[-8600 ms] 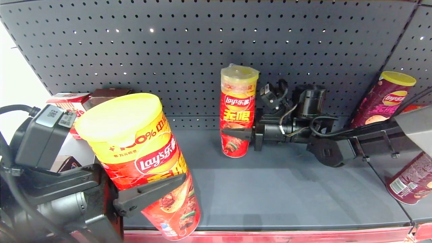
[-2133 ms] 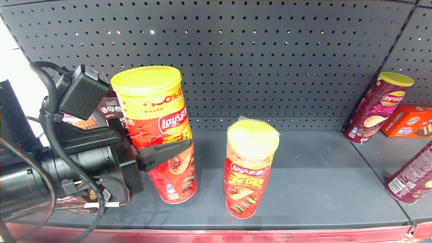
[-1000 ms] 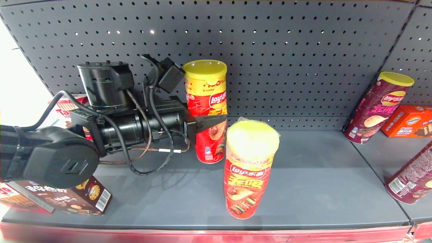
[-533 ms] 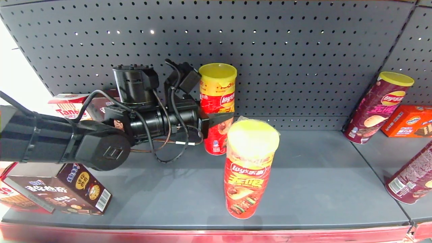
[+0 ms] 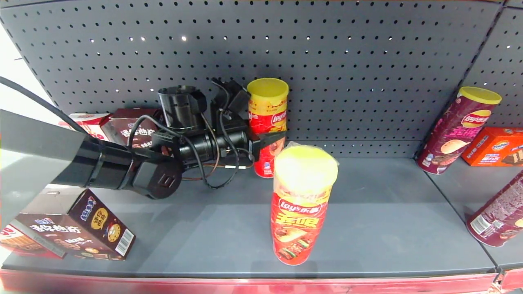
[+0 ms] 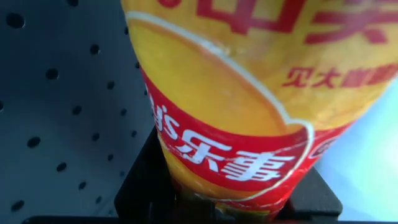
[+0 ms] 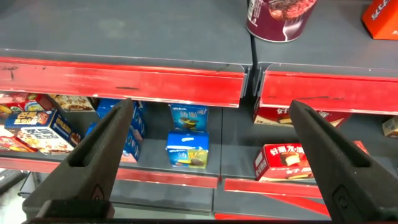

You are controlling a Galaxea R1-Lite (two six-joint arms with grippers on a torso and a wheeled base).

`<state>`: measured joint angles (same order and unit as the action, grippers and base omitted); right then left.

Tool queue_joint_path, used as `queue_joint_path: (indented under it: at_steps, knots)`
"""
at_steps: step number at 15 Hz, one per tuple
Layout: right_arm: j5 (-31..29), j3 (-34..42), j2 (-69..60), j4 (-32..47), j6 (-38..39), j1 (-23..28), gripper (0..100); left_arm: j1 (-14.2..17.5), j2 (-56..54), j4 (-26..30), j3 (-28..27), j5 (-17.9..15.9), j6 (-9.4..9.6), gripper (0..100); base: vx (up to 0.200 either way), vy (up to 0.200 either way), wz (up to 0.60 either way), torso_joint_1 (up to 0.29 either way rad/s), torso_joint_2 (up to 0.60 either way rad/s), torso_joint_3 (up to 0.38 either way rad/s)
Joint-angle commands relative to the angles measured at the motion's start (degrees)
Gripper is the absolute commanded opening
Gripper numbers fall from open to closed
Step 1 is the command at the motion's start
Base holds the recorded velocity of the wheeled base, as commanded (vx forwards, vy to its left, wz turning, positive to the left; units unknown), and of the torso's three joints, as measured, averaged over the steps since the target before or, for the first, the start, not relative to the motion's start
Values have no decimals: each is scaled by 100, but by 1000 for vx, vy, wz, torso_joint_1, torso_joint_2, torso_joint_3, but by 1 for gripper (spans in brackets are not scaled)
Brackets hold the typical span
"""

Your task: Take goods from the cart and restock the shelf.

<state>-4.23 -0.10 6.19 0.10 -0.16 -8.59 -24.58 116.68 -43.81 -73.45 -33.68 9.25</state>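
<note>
My left gripper [image 5: 267, 139] is shut on a red chip can with a yellow lid [image 5: 267, 118], held upright at the back of the shelf [image 5: 380, 228] close to the pegboard. Its base is at or just above the shelf board. The same can [image 6: 249, 124] sits close against the left wrist camera. A second red can, plastic-wrapped [image 5: 303, 204], stands nearer the front edge, to the right of the held one. My right gripper [image 7: 211, 168] hangs open in front of the red shelf edge [image 7: 124, 78], holding nothing.
Two purple cans [image 5: 457, 130] [image 5: 496, 216] lean at the right, with an orange box [image 5: 496, 145] behind them. Brown snack boxes lie at the front left [image 5: 77, 228] and back left [image 5: 135, 130]. Lower shelves hold blue boxes [image 7: 186, 146] and other goods.
My left arm has carried the red can from the front left toward the back of the shelf, behind the wrapped can. The right arm, on the shelf 8.6 s ago, has withdrawn.
</note>
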Motion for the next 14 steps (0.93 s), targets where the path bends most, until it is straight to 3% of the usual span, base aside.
queue_joint_path:
  at_steps: [1,6,7,14]
  knots:
    - [1,1,14,-1,-2,-2,100,41,224,-101,-47,-7,-2,0,0,0,0,0,0,0]
    - [1,1,14,-1,-2,-2,100,14,365,-242,-47,-7,15,0,0,0,0,0,0,0]
    - [1,1,14,-1,-2,-2,100,5,400,-312,-38,-7,15,100,0,0,0,0,0,0]
    - [1,1,14,-1,-2,-2,100,14,-22,-356,261,81,6,100,0,0,0,0,0,0]
